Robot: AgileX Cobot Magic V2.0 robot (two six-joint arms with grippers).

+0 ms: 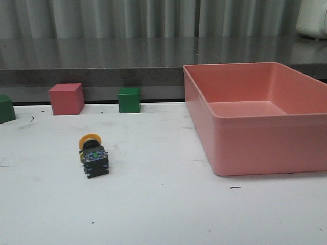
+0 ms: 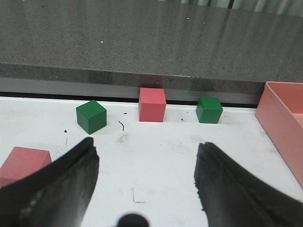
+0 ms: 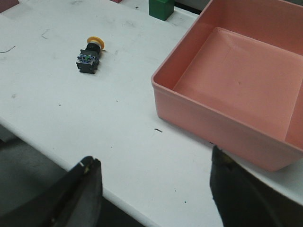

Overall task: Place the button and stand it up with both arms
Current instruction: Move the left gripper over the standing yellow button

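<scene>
The button (image 1: 93, 154) lies on its side on the white table (image 1: 163, 214), left of centre, its yellow cap pointing away and its dark base toward me. It also shows in the right wrist view (image 3: 90, 55). Neither arm shows in the front view. My left gripper (image 2: 147, 156) is open and empty above the table's far left part; the button is out of its view. My right gripper (image 3: 154, 163) is open and empty over the table's front edge, far from the button.
A large pink bin (image 1: 245, 74) stands at the right, also in the right wrist view (image 3: 189, 113). A red cube (image 1: 66, 98) and green cubes (image 1: 129, 100) (image 1: 6, 108) sit along the back edge. Another pink block (image 2: 26, 161) lies near the left gripper.
</scene>
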